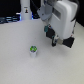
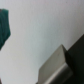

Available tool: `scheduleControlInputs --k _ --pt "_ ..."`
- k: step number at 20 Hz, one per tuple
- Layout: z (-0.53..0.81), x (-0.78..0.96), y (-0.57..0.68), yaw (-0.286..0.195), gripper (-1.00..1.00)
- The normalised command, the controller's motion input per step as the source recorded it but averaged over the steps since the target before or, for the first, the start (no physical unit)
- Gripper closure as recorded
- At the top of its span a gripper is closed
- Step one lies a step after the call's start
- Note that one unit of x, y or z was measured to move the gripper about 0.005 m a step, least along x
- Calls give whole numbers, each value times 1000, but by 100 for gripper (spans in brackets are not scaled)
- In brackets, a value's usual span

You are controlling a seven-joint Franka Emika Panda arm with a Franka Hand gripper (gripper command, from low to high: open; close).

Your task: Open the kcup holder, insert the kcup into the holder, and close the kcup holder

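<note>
The kcup, a tiny pale cup with a green top, stands upright on the white table, alone. My gripper hangs low over the table to the exterior view's right of the cup, a short way off and not touching it. Its fingers are dark and blurred, so I cannot tell whether they are open. In the exterior view the arm hides the kcup holder. In the wrist view a black boxy corner with a grey face shows close by; it may be the holder.
A white bottle-like object stands at the back, on the exterior view's left. Dark clutter lines the back edge. A teal shape shows at the edge of the wrist view.
</note>
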Motion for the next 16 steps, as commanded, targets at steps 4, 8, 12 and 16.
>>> scheduleControlInputs --k 4,8,12,16 --pt "-167 -330 -354 -277 -100" --pt "-305 -362 -398 -266 -100" --pt "-433 -345 -431 -264 -100" --pt "-459 -338 -445 -267 -100"
